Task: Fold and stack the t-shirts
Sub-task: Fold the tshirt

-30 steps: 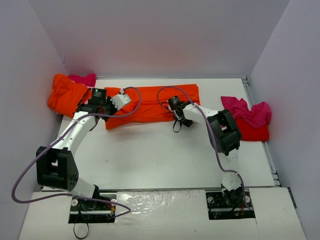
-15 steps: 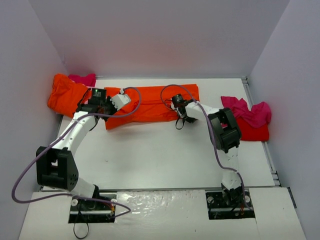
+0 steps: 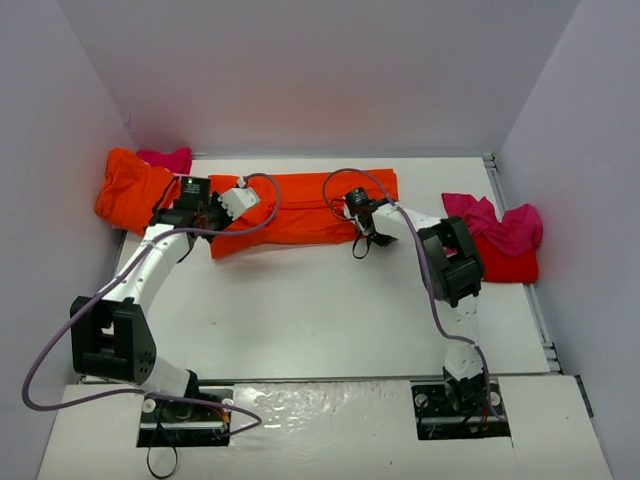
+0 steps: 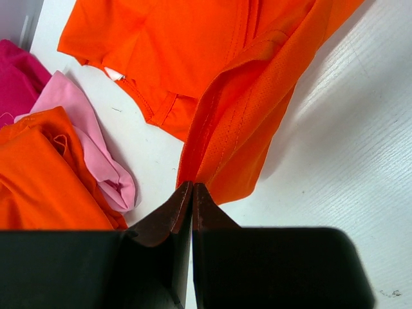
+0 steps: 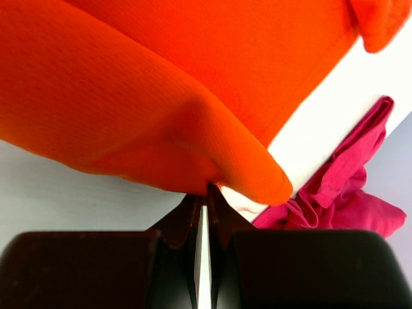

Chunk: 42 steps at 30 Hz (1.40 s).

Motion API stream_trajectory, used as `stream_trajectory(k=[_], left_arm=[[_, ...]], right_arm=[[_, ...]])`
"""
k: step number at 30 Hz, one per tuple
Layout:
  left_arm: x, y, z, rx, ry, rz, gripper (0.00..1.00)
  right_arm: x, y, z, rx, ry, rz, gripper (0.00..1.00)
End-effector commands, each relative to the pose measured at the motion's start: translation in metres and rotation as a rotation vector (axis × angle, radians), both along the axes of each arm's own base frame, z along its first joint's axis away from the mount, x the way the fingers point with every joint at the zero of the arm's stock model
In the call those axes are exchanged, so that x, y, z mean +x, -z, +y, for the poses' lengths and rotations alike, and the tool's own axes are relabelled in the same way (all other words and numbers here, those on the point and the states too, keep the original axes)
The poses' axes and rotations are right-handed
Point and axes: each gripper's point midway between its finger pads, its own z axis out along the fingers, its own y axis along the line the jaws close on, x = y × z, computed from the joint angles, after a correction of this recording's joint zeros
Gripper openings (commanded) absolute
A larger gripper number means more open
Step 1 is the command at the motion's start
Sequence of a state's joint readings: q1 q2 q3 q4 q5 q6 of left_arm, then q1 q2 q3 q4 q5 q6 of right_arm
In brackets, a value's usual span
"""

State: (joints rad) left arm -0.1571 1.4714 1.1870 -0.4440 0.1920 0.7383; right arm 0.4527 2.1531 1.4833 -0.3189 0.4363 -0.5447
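While both grippers are clamping the near edge of the orange shirt point(image 3: 310, 205), the step in hand looks like a fold of that shirt. It is lying stretched sideways across the far middle of the table point(image 3: 300, 320), and seems already narrowed into a long band. The left gripper point(image 4: 192, 188) is biting a corner of cloth at the band's left end, its fingers pressed tight together on it. The right gripper point(image 5: 206, 188) is pinching a raised ridge of the same cloth toward the right end, its fingers likewise clenched on fabric.

Other shirts are waiting. The left heap point(image 3: 135, 185) of orange, pale pink and magenta is sitting in the far left corner. The right heap point(image 3: 500, 240) of magenta and red is lying by the right wall, apart from the band.

As I judge it, the next move is calling for both arms lifting together and carrying the gripped edge over evenly, so the cloth is not twisting or sagging between them. Either pinch may be catching only the top layer, leaving the under layer behind.
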Motion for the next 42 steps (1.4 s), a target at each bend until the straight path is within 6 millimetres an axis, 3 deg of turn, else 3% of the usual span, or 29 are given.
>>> stream_trajectory(k=[1,6,11,15,22,26,27,28,32,36,42], left_arm=[[0.006,-0.054,0.001,-0.067,-0.025,-0.137,0.0],[-0.009,-0.069,-0.002,-0.089,-0.012,-0.134,0.0],[-0.028,-0.079,-0.006,-0.103,0.023,-0.111,0.0],[-0.053,-0.082,-0.015,-0.136,0.079,-0.047,0.0],[-0.13,-0.082,-0.037,-0.233,0.212,0.12,0.0],[-0.19,-0.077,-0.037,-0.257,0.258,0.234,0.0],[-0.191,-0.076,-0.037,-0.253,0.264,0.237,0.0],[-0.209,-0.074,-0.034,-0.246,0.268,0.264,0.0],[-0.239,-0.068,-0.028,-0.233,0.27,0.313,0.0],[-0.245,-0.066,-0.025,-0.215,0.278,0.326,0.0],[-0.203,-0.064,-0.027,-0.188,0.28,0.317,0.0]], right_arm=[[0.009,-0.093,-0.003,0.076,0.033,-0.189,0.0],[-0.004,-0.151,-0.007,0.132,0.012,-0.292,0.0],[-0.025,-0.171,-0.019,0.128,0.003,-0.313,0.0],[-0.042,-0.172,-0.021,0.146,-0.007,-0.289,0.0],[-0.094,-0.172,-0.029,0.208,-0.054,-0.218,0.0],[-0.128,-0.175,-0.037,0.229,-0.081,-0.185,0.0],[-0.132,-0.171,-0.039,0.222,-0.082,-0.167,0.0],[-0.14,-0.171,-0.041,0.227,-0.08,-0.159,0.0],[-0.162,-0.172,-0.042,0.267,-0.092,-0.139,0.0],[-0.165,-0.169,-0.043,0.258,-0.092,-0.127,0.0],[-0.139,-0.159,-0.033,0.22,-0.086,-0.09,0.0]])
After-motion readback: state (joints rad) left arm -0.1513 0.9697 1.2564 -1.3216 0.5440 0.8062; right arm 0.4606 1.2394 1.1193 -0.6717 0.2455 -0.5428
